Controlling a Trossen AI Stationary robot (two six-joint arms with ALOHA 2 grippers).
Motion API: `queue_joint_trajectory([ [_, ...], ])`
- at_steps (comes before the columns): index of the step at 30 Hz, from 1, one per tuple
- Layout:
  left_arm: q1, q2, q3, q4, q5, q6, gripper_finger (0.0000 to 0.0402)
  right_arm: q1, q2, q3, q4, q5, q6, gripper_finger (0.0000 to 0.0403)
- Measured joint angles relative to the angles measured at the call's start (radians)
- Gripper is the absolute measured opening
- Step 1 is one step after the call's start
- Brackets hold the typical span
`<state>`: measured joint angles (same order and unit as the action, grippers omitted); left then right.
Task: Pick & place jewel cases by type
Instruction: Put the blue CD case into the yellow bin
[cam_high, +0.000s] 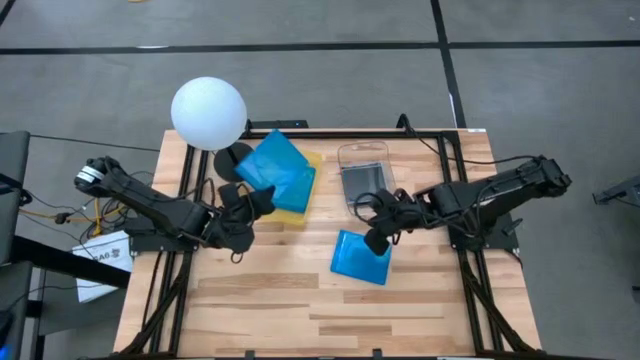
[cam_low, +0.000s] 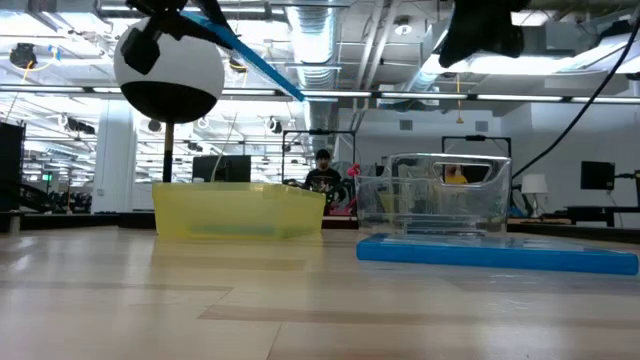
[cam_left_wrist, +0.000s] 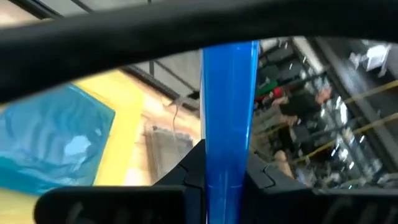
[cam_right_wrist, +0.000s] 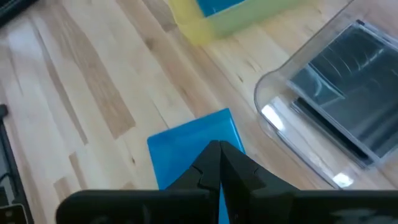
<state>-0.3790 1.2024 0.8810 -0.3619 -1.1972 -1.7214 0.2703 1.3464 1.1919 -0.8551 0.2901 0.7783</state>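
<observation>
Table (cam_high: 300, 300) fills the high view's middle. Yellow tray (cam_high: 310, 185) upper centre holds a blue case (cam_high: 290, 185); the clear bin (cam_high: 362, 158) beside it holds a grey case (cam_high: 362, 182). Left gripper (cam_high: 262, 197) clenches another blue case (cam_high: 272, 160) over the tray — right gripper (cam_high: 377, 240), fingers together, hangs over a third (cam_high: 360, 257) at centre.

There were three blue cases (cam_high: 361, 258), seemingly one grey case (cam_high: 362, 181), one yellow tray (cam_high: 311, 159), one clear container (cam_high: 362, 152) and two grippers (cam_high: 250, 201).
</observation>
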Motion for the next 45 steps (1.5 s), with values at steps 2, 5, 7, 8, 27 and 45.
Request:
queue_joint_trajectory([
  [2, -0.001, 0.011, 0.000, -0.002, -0.035, -0.045, 0.0032, -0.005, 0.000, 0.000, 0.013, 0.000, 0.000, 0.0000],
  [5, 0.000, 0.030, 0.000, -0.003, -0.082, -0.117, 0.0026, -0.012, 0.000, 0.000, 0.025, -0.001, -0.001, 0.0000],
  [7, 0.004, 0.049, 0.000, -0.009, -0.096, -0.167, 0.0024, -0.019, 0.000, 0.000, 0.029, 0.000, -0.007, 0.0000],
  [8, 0.008, 0.061, 0.000, -0.006, -0.099, -0.194, 0.0024, -0.024, 0.000, 0.000, 0.030, 0.000, -0.023, 0.0000],
  [27, 0.187, 0.331, 0.000, 0.207, 0.062, -0.551, 0.0031, -0.057, 0.000, 0.000, 0.031, -0.001, -0.159, 0.0000],
  [45, 0.205, 0.353, 0.000, 0.143, 0.176, -0.618, 0.0024, -0.055, 0.000, 0.000, 0.026, -0.003, -0.180, 0.0000],
])
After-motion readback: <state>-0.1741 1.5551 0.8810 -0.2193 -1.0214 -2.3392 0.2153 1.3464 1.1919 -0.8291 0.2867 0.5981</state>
